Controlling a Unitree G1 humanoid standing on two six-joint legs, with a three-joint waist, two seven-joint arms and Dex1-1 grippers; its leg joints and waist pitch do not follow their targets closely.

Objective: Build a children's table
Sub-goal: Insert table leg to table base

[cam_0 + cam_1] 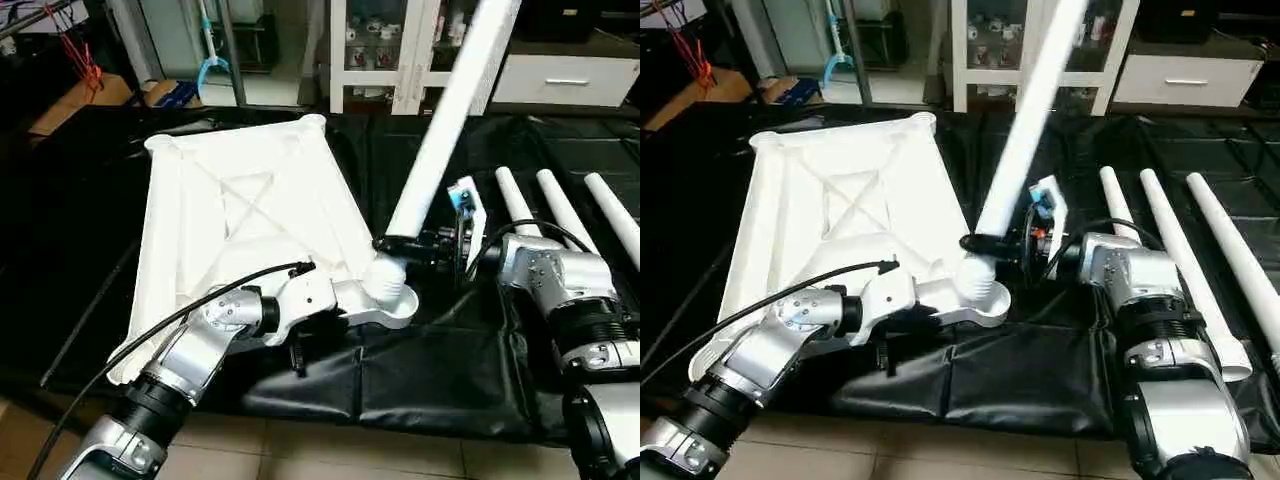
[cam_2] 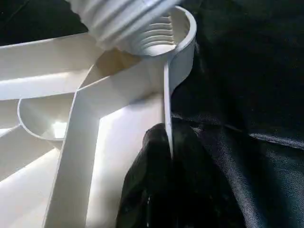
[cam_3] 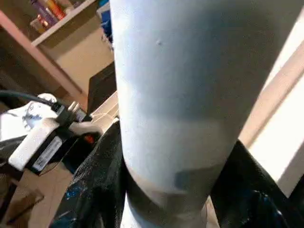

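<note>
You're seating the first leg point(image 1: 450, 120) in the corner socket point(image 1: 388, 290): right gripper point(image 1: 402, 243) clasps it, left gripper point(image 2: 166, 156) pinches the tabletop point(image 1: 250, 200) rim; next, straighten and twist in.

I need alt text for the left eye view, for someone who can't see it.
The right gripper holds a white table leg, tilted, its threaded end at the near corner socket of the upside-down white tabletop. The left gripper is shut on the tabletop's edge beside that socket. Three spare legs lie on black cloth to the right.
</note>
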